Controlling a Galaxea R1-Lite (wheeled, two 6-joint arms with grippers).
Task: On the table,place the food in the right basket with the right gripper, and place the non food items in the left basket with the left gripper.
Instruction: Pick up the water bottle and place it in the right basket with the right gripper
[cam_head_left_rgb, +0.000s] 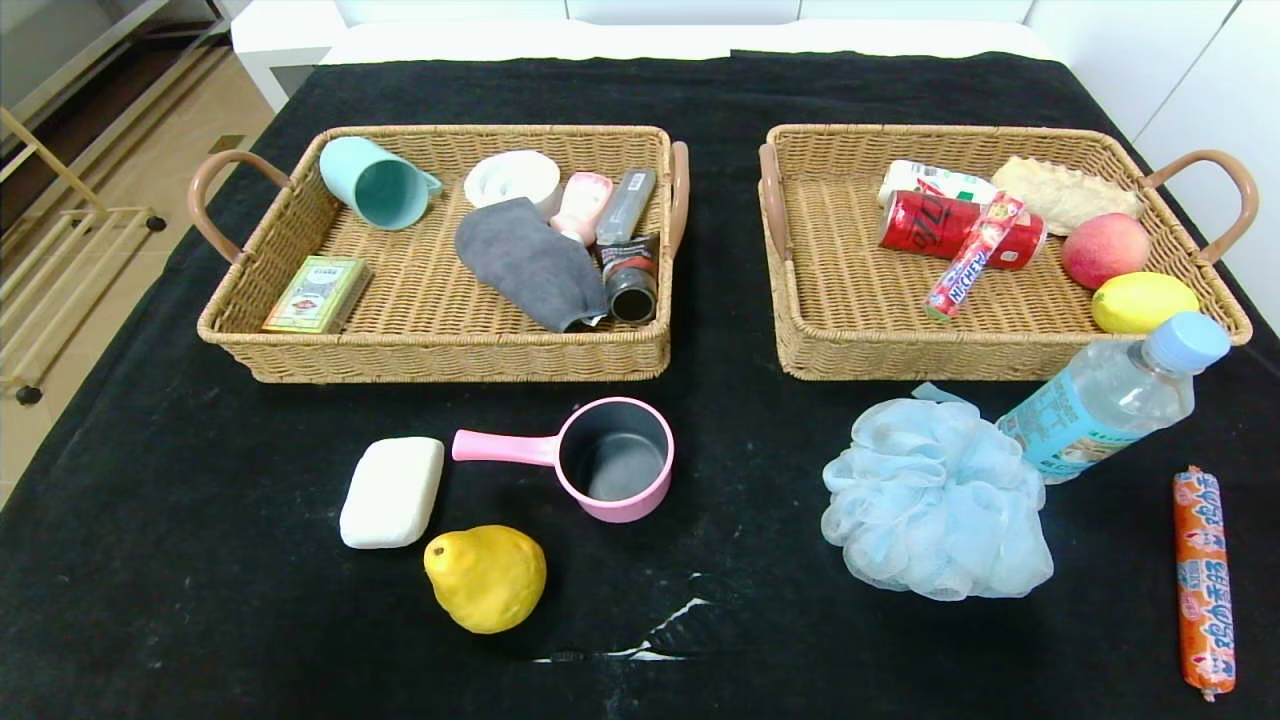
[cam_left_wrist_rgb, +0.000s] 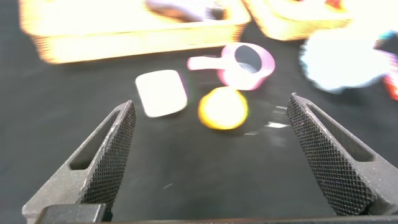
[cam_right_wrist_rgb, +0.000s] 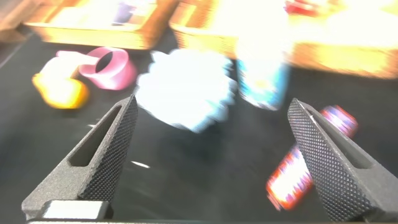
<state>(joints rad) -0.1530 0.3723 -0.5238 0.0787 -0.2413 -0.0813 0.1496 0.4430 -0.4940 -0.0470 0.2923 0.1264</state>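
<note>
- We had both grippers spread wide and empty: the left gripper (cam_left_wrist_rgb: 211, 155) hung above the black cloth of the table (cam_head_left_rgb: 150, 560), and the right gripper (cam_right_wrist_rgb: 211, 155) likewise; neither showed in the head view
- Ahead of the left gripper, between its fingers, lay the white soap bar (cam_left_wrist_rgb: 161, 93), with the yellow pear (cam_left_wrist_rgb: 224, 107) just beside it and the pink pot (cam_left_wrist_rgb: 239, 62) beyond; the left basket (cam_head_left_rgb: 300, 360) stood farther off still
- Ahead of the right gripper lay the blue mesh puff (cam_right_wrist_rgb: 186, 90), touching or nearly touching the water bottle (cam_right_wrist_rgb: 264, 78) behind it, with the sausage stick (cam_right_wrist_rgb: 298, 168) near one finger and the right basket (cam_head_left_rgb: 800, 340) past them
- We judged no item had yet been picked from the cloth, so the step was a first approach
- For the left, we thought the soap the easiest start: come down centred, straddling its short sides, clear of the pear
- For the right, the sausage lay free; the bottle stood by the puff and could tip over
</note>
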